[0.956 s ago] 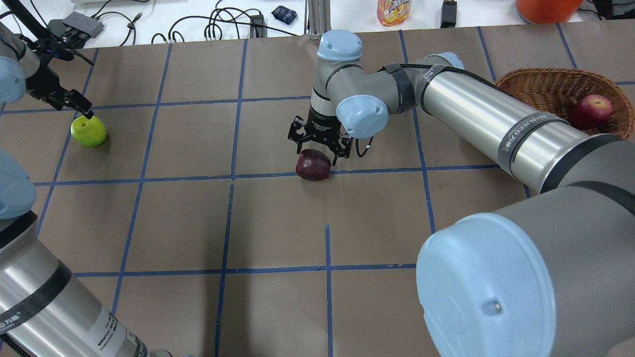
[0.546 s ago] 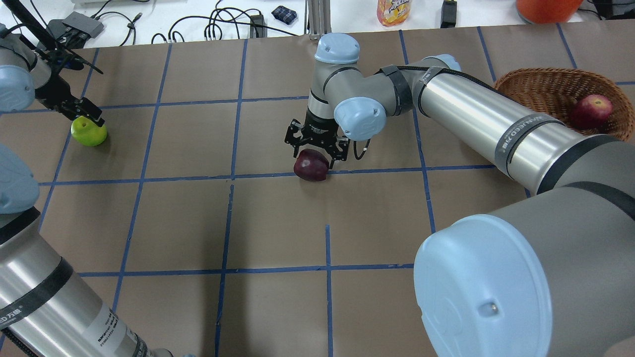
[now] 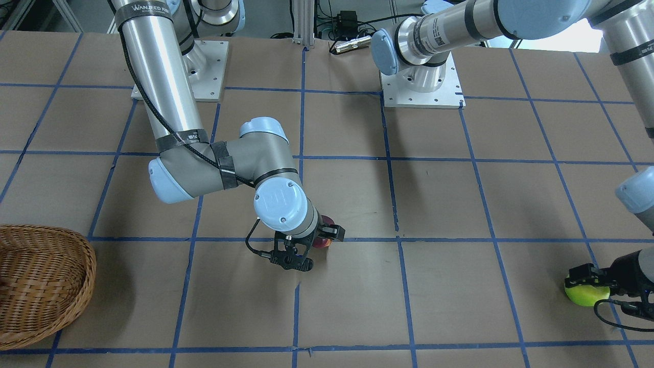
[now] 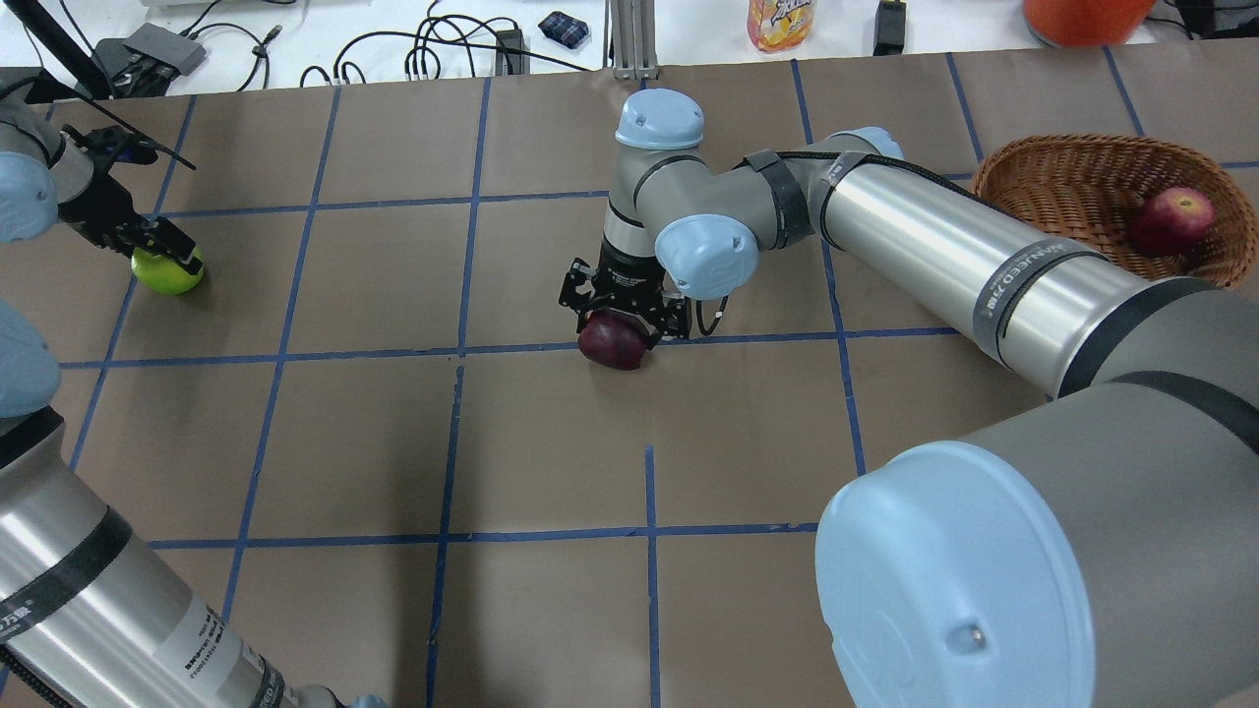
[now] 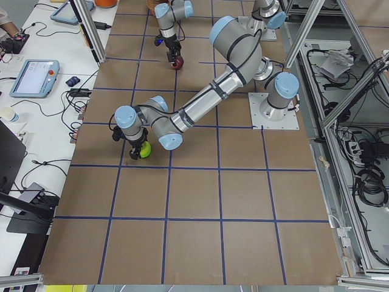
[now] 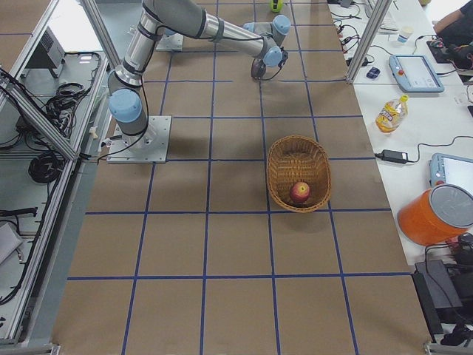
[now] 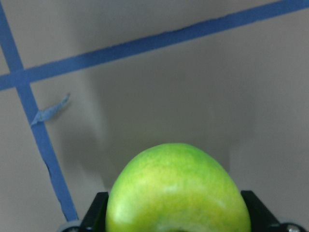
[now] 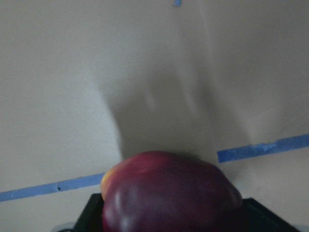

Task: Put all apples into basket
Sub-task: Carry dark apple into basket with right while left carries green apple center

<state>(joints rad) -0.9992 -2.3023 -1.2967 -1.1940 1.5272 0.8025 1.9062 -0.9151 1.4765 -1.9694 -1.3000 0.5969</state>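
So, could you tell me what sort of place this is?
Most likely a robotics lab: a robot arm bolted to a table marked with a blue tape grid, a teach pendant beside it, and aluminium framing.

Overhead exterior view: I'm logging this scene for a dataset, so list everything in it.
Basket: one, light brown wicker, far right
Red apple: one, red, in the basket
Maroon apple: one, dark maroon, table centre
Green apple: one, lime, table's left
Table: one, brown, blue tape grid
Bottle: one, orange-yellow, far bench
Container: one, orange, far bench
Cables: several, black, far bench
Left gripper: one, black, around green apple
Right gripper: one, black, straddling maroon apple
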